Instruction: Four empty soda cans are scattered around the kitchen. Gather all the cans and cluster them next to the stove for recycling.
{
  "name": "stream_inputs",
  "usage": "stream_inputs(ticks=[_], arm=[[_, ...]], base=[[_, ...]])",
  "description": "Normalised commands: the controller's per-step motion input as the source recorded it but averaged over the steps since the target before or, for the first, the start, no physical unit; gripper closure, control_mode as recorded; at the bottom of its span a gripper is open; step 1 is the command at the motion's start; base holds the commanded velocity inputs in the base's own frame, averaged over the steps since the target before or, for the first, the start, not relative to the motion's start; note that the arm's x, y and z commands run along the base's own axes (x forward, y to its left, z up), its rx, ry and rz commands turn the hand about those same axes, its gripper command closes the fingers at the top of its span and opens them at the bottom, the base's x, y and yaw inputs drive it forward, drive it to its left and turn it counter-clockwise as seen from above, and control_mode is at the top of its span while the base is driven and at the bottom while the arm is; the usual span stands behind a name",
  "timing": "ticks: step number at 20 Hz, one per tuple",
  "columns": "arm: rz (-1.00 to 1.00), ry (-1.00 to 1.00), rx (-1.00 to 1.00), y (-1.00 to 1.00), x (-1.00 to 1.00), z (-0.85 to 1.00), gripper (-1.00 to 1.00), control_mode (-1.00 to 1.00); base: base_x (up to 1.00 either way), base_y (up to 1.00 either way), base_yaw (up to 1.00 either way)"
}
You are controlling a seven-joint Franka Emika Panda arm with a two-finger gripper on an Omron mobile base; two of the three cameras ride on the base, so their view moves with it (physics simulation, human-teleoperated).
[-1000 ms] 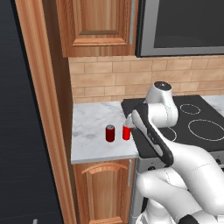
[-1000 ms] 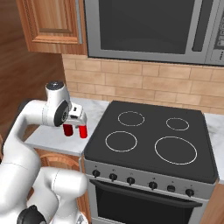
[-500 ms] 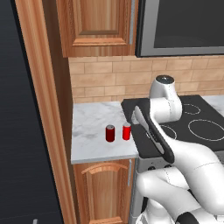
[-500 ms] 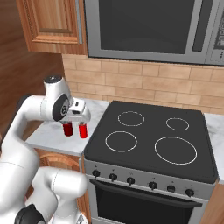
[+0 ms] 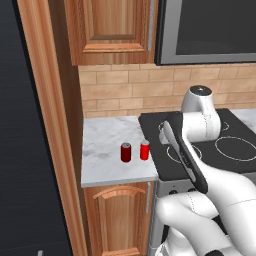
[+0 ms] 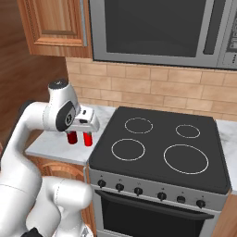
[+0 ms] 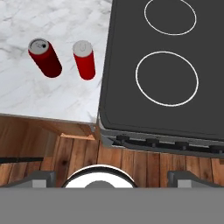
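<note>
Two red soda cans stand upright and close together on the marble counter (image 5: 102,142), just left of the stove (image 5: 235,150). The darker can (image 5: 126,152) is on the left and the brighter can (image 5: 145,150) is nearer the cooktop. From the hand view, the darker can (image 7: 45,57) and the brighter can (image 7: 84,60) sit at upper left, beside the stove's black glass (image 7: 166,78). My gripper (image 6: 82,126) hovers to the stove side of the cans (image 6: 88,139). The gripper (image 7: 111,177) is open wide with nothing between its fingertips (image 7: 41,177).
A dark microwave (image 6: 157,28) hangs over the stove (image 6: 157,143). A wooden upper cabinet (image 5: 110,30) sits above the counter, and a tall wood panel (image 5: 50,125) closes its left end. A brick backsplash runs behind. Oven knobs (image 6: 139,190) line the stove's front edge.
The hand has drawn up and a little toward the stove, away from the two cans, which stay in place. The jaws stay open.
</note>
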Motion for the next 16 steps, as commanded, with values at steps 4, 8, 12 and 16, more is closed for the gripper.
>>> stream_inputs(ticks=[4,8,12,16], arm=[[0.00,-0.01,0.00,-0.04,-0.29,0.00,-1.00,-1.00],[0.00,0.00,0.00,0.00,-0.21,0.00,-1.00,-1.00],[0.00,0.00,0.00,0.00,0.00,0.00,-1.00,1.00],[0.00,0.00,0.00,0.00,0.00,0.00,-1.00,1.00]], base=[[0.00,0.00,0.00],[0.00,0.00,0.00],[-0.15,0.00,0.00],[-0.58,0.00,0.00]])
